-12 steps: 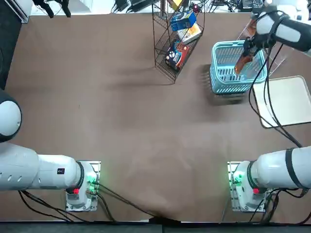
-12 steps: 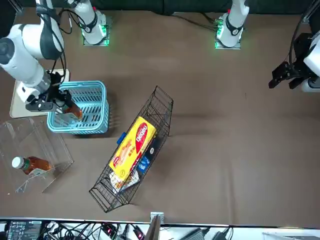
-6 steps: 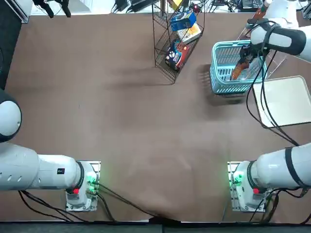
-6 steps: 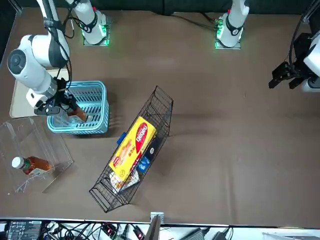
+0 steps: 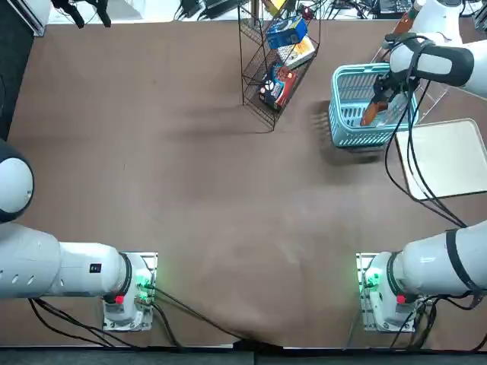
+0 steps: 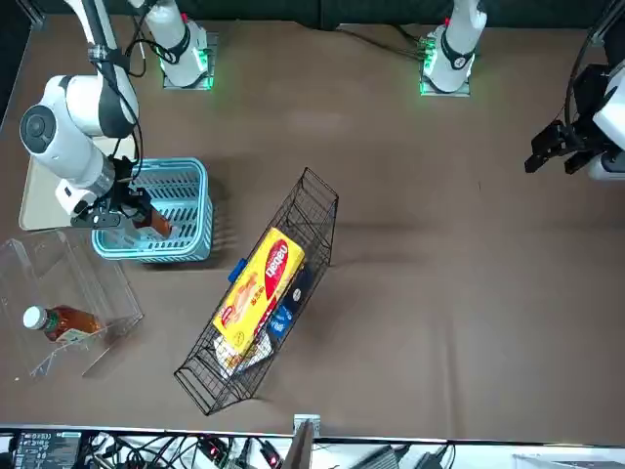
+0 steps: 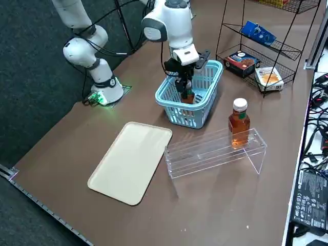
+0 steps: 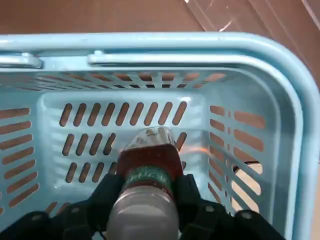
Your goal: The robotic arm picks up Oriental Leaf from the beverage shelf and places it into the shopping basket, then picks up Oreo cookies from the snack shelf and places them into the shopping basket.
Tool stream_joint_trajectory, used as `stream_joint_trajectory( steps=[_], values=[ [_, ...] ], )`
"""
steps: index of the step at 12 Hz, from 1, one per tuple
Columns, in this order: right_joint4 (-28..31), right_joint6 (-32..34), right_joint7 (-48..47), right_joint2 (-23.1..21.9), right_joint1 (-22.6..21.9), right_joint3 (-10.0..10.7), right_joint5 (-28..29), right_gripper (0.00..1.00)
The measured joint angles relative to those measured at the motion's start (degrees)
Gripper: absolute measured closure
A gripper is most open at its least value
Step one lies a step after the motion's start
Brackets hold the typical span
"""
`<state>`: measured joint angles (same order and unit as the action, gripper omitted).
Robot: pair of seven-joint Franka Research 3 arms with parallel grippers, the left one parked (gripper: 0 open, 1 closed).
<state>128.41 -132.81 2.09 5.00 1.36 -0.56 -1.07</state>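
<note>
the right black two-finger end effector (image 8: 150,200) pinches the amber-brown plastic tea bottle (image 8: 151,167) near its cap, holding it inside the light turquoise-blue slotted plastic basket (image 7: 190,114) on the brown bench (image 7: 215,205).

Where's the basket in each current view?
Top: basket, upper right.
Front: basket, left, above mid-height.
Right side: basket, above centre.
Right wrist: basket spans most of the picture.
Shared landmark: tea bottle between right gripper's fingers, at the basket.
</note>
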Motion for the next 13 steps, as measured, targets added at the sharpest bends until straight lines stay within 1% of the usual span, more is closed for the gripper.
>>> stream_joint_trajectory(
  steps=[1, 4, 5, 7, 11, 12, 13],
  values=[
    [0.0, 0.0, -0.08, 0.01, 0.02, 0.05, 0.0, 0.38],
    [-1.24, 0.4, -0.1, -0.18, 0.02, 0.09, -0.02, 0.05],
    [-2.26, 1.54, -0.11, -0.26, 0.02, 0.09, -0.03, 0.0],
    [-5.55, 5.9, -0.13, -0.52, 0.02, 0.09, -0.04, 0.0],
    [-14.64, 19.33, -0.37, -2.34, 0.02, 0.11, -0.06, 0.0],
    [-16.28, 21.84, -0.39, -3.22, 0.02, 0.13, -0.06, 0.0],
    [-17.91, 25.17, -0.39, -5.41, 0.02, 0.15, -0.07, 0.0]
  ],
)
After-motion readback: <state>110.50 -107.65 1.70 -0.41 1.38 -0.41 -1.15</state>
